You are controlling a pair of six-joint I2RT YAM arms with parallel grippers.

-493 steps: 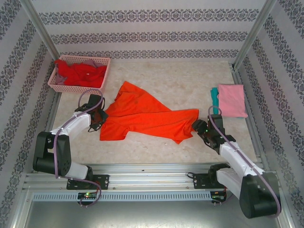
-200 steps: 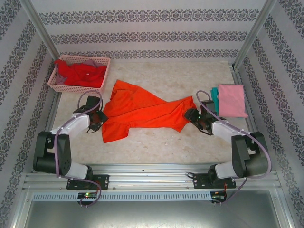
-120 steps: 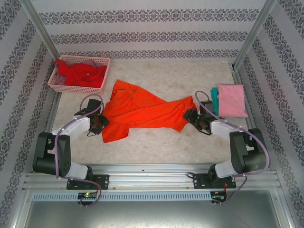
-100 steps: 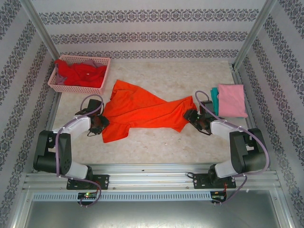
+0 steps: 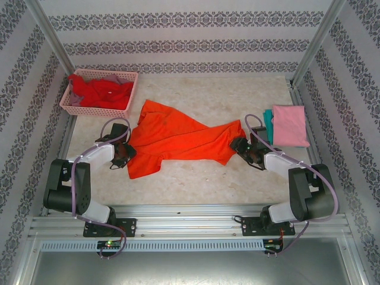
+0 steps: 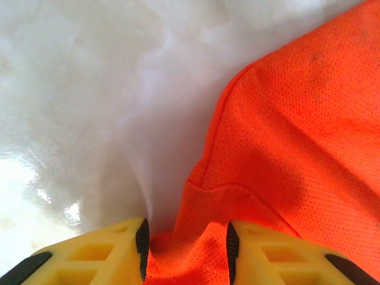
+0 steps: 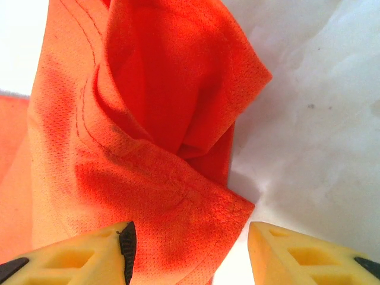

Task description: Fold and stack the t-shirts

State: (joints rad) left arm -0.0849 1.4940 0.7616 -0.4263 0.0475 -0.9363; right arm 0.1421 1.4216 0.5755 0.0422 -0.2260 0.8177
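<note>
Progress: pink t-shirt [image 5: 290, 124] and teal t-shirt [image 5: 268, 120] folded, 3 o'clock | orange t-shirt [image 5: 178, 142] unfolded mid-table | red t-shirts [image 5: 98, 92] in basket [image 5: 104, 72], 10 o'clock | left gripper [image 6: 185, 249] astride hem, grip unclear | right gripper [image 7: 189, 249] apart

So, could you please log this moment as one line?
orange t-shirt: rumpled on table | left gripper: open, straddling shirt edge | right gripper: open at shirt corner | pink t-shirt: folded, far right
</note>
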